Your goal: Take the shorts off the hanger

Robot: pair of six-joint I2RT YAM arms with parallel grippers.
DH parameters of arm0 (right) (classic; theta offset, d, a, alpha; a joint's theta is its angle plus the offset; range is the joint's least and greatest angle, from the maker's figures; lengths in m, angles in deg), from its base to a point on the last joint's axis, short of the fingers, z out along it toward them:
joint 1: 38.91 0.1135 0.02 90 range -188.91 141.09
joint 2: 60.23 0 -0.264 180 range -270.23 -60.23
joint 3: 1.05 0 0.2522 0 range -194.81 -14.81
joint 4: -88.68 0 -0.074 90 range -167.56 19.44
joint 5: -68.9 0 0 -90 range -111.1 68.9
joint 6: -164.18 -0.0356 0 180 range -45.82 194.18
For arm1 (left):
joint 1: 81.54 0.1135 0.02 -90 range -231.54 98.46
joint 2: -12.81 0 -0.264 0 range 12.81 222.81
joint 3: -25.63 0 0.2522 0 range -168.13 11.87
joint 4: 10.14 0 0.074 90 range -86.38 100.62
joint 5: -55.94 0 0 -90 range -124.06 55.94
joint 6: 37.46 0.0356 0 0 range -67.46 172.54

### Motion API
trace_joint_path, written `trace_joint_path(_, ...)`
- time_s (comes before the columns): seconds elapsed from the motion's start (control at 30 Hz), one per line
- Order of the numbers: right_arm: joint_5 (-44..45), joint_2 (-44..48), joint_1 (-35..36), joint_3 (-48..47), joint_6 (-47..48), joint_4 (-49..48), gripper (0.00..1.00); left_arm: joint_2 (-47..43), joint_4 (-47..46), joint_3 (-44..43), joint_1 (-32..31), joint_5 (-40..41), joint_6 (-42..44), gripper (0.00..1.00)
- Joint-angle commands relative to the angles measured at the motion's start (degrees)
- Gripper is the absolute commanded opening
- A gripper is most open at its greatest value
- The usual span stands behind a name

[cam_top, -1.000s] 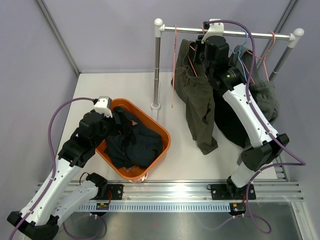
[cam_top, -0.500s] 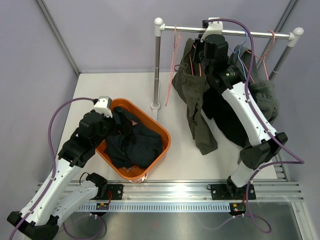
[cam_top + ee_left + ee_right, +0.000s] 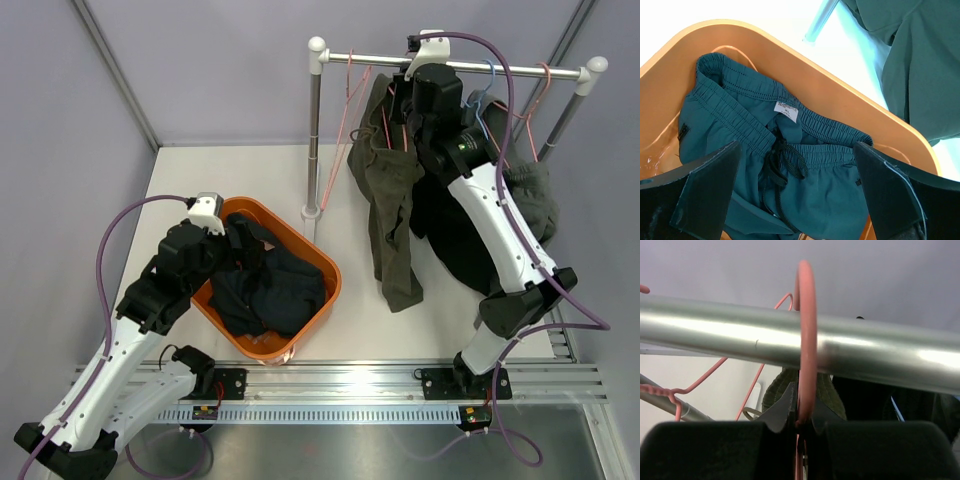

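Dark olive shorts [image 3: 390, 210] hang from a pink hanger [image 3: 806, 315] whose hook loops over the metal rail [image 3: 880, 357]. My right gripper [image 3: 802, 422] is just under the rail, shut on the neck of that hook; in the top view the right gripper [image 3: 407, 118] sits against the top of the shorts. My left gripper [image 3: 796, 150] is open above the orange basket [image 3: 840, 85], over navy shorts [image 3: 830, 200] with a black drawstring. In the top view the left gripper [image 3: 240, 235] hovers at the basket's left rim.
An empty pink hanger [image 3: 338, 150] dangles at the rail's left end by the rack post [image 3: 314, 130]. Black shorts [image 3: 450, 240] and a greyish pair [image 3: 535, 195] hang further right, along with a blue hanger [image 3: 485, 100]. The orange basket [image 3: 325, 262] stands left of the rack.
The right gripper closed on the hanger hook and rose slightly toward the rail. The olive shorts shifted a little and the empty pink hanger swung. The left arm stayed still.
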Motion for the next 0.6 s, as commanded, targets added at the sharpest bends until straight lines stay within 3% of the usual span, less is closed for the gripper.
trace_joint_path(0.0,0.7,4.9,-0.1,-2.6,1.0,-1.8,0.00,0.6,-2.5,-2.1,0.3,1.1,0.6,0.99)
trace_joint_path(0.33,-2.1,16.2,-0.1,4.6,-2.3,2.9,0.00,3.1,-2.2,-9.8,0.3,2.6,0.5,0.99)
trace_joint_path(0.57,-9.3,25.2,-0.1,12.0,-10.1,14.4,0.00,6.6,-2.4,-20.0,0.2,-1.9,1.2,0.93)
